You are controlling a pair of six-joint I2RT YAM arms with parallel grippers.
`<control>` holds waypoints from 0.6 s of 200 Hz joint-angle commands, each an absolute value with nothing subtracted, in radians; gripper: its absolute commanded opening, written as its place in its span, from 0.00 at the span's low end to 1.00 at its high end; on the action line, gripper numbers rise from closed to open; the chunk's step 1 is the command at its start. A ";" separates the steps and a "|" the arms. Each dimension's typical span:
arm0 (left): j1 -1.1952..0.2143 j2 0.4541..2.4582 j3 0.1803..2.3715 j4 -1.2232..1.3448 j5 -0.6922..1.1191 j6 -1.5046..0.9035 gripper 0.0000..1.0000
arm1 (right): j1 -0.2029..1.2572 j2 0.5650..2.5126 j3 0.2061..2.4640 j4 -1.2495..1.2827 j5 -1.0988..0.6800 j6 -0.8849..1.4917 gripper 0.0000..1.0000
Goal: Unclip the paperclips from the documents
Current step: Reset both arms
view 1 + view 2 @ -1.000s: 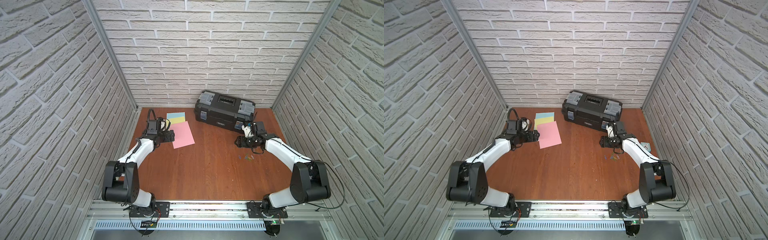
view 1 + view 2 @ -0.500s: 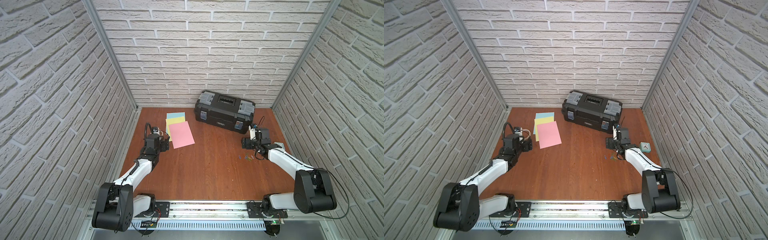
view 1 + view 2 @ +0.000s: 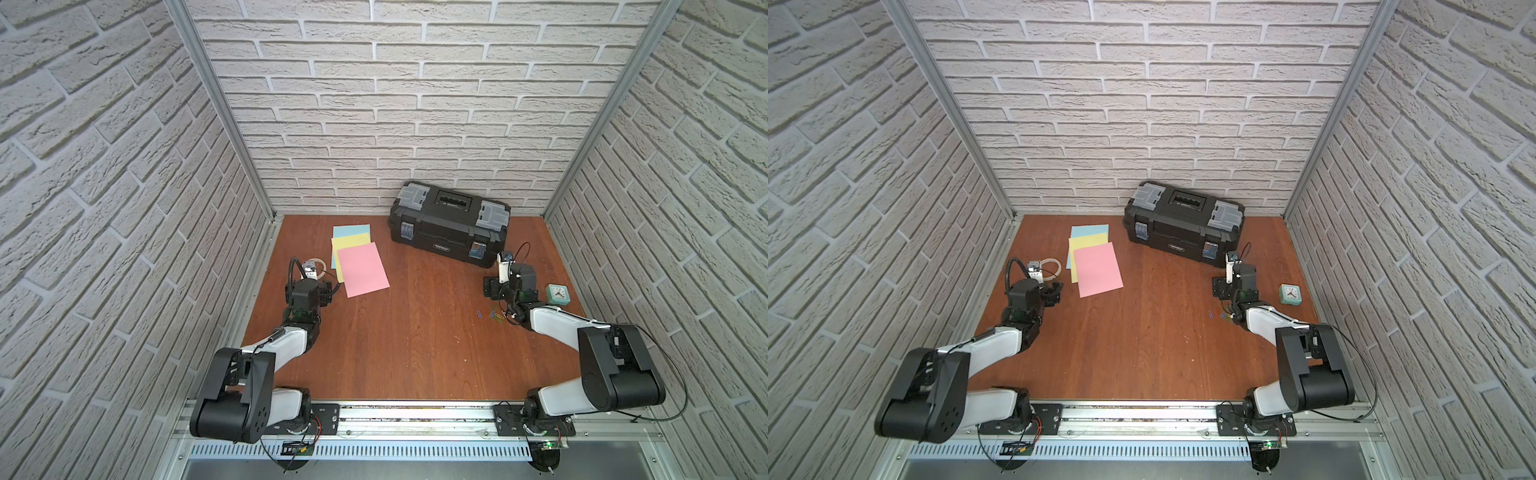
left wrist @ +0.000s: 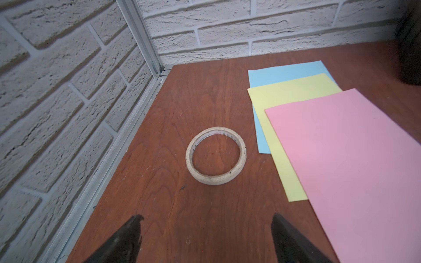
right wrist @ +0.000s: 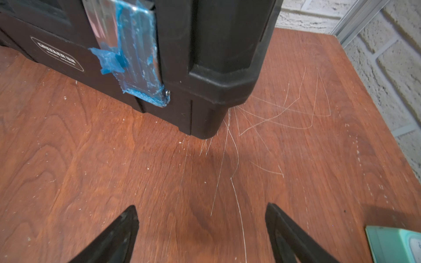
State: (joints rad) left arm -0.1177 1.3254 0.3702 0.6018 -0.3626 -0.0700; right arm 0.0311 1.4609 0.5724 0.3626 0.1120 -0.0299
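Note:
The documents lie fanned at the back left: a pink sheet (image 3: pixel 363 270) on top, a yellow sheet (image 3: pixel 351 240) under it, and a light blue sheet (image 3: pixel 351 230) at the bottom. I see no clip on them. Several loose coloured paperclips (image 3: pixel 492 313) lie on the wood beside my right forearm. My left gripper (image 4: pixel 207 218) is open and empty, low over bare wood, just off the pink sheet's (image 4: pixel 353 159) near corner. My right gripper (image 5: pixel 200 208) is open and empty and faces the toolbox corner.
A black toolbox (image 3: pixel 449 228) stands at the back, its near corner (image 5: pixel 205 118) just ahead of my right fingers. A tape roll (image 4: pixel 216 155) lies ahead of my left gripper. A small teal clock (image 3: pixel 557 294) sits by the right wall. Brick walls close three sides.
Both arms have shifted a little over the table. My left gripper has drawn away from the sheets' edge, toward the front. My right gripper's jaws have widened.

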 commanded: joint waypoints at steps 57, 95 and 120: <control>-0.059 1.504 0.339 0.970 -0.363 -0.034 0.88 | 0.026 1.481 0.421 0.755 0.055 -0.058 0.87; -0.052 1.508 0.333 0.986 -0.353 -0.039 0.88 | 0.026 1.500 0.389 0.826 0.060 -0.059 0.86; -0.049 1.508 0.331 0.989 -0.350 -0.043 0.88 | 0.031 1.505 0.388 0.834 0.124 -0.035 0.87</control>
